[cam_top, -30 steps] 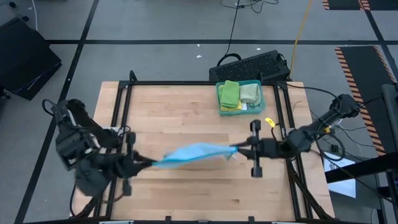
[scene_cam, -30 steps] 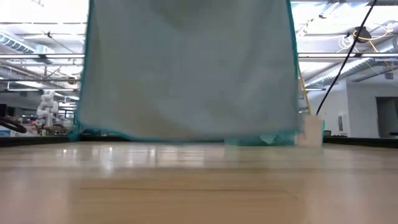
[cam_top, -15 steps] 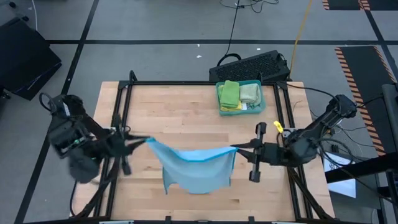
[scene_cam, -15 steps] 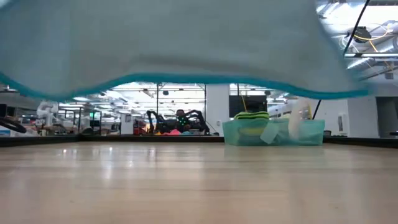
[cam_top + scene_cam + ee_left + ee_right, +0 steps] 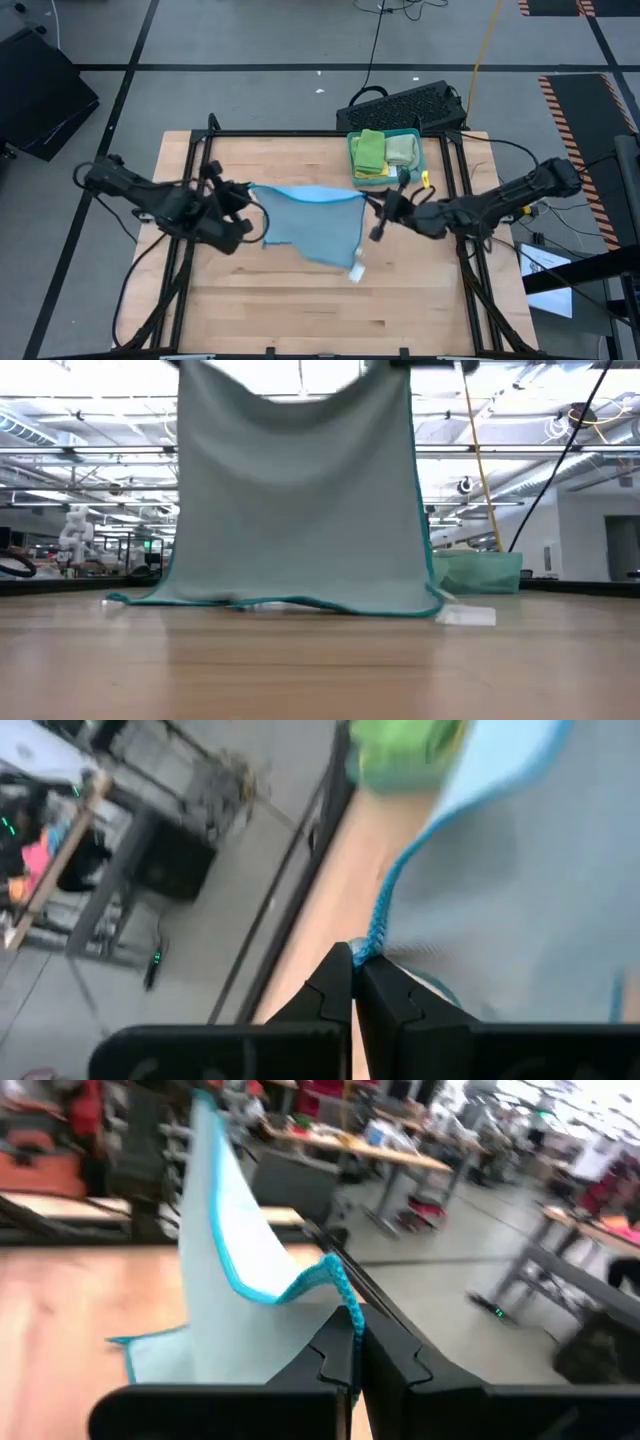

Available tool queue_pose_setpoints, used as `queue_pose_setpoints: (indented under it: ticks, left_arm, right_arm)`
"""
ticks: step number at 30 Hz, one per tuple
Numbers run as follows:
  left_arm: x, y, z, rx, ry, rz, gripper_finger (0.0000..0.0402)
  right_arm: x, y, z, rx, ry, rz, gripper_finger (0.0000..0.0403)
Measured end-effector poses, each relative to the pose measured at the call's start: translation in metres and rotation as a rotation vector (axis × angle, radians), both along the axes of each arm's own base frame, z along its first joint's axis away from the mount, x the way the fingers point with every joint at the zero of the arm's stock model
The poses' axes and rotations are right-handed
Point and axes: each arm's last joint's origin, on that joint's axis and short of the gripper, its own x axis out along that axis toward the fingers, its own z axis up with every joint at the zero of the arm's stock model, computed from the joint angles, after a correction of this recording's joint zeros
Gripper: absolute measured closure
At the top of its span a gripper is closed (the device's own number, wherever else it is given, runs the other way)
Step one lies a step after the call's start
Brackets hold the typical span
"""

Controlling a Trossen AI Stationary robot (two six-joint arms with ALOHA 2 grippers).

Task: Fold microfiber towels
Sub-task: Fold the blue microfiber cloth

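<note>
Fingers of both outstretched arms, left (image 5: 250, 193) and right (image 5: 368, 203), pinch light blue towel (image 5: 310, 222) corners.

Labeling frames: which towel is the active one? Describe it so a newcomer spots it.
On the wooden table, between both arms, hangs the light blue towel. The left gripper and right gripper each pinch a top corner, its lower edge touching the wood. The other towels sit folded in the teal tray.
</note>
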Motion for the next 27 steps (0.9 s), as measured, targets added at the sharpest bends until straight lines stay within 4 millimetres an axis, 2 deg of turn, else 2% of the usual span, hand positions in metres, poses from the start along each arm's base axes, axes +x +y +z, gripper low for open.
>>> queue_pose_setpoints:
  ticks: [8,11,13,17,20,23,27]
  left_arm:
    - [0.004,0.008,-0.049,-0.017,0.091,0.074,0.0396]
    - [0.009,0.003,-0.059,-0.107,0.109,0.03,0.0396]
    - [0.013,-0.006,-0.059,-0.203,0.106,-0.044,0.0396]
    - [0.018,-0.038,-0.048,-0.416,0.069,-0.312,0.0396]
    - [0.013,-0.063,-0.026,-0.478,-0.002,-0.492,0.0396]
    - [0.001,-0.079,0.001,-0.445,-0.079,-0.549,0.0396]
    - [-0.013,-0.09,0.035,-0.43,-0.202,-0.586,0.0396]
  right_arm:
    - [-0.001,-0.021,-0.029,0.07,0.058,0.041,0.0397]
    - [-0.001,-0.021,-0.032,0.13,0.053,0.1,0.0397]
    - [0.0,-0.016,-0.031,0.201,0.024,0.162,0.0397]
    - [-0.001,0.001,-0.017,0.353,-0.102,0.389,0.0397]
    - [-0.004,0.019,-0.005,0.384,-0.138,0.464,0.0397]
    - [-0.008,0.035,0.011,0.342,-0.183,0.454,0.0397]
    - [-0.016,0.054,0.033,0.291,-0.232,0.434,0.0397]
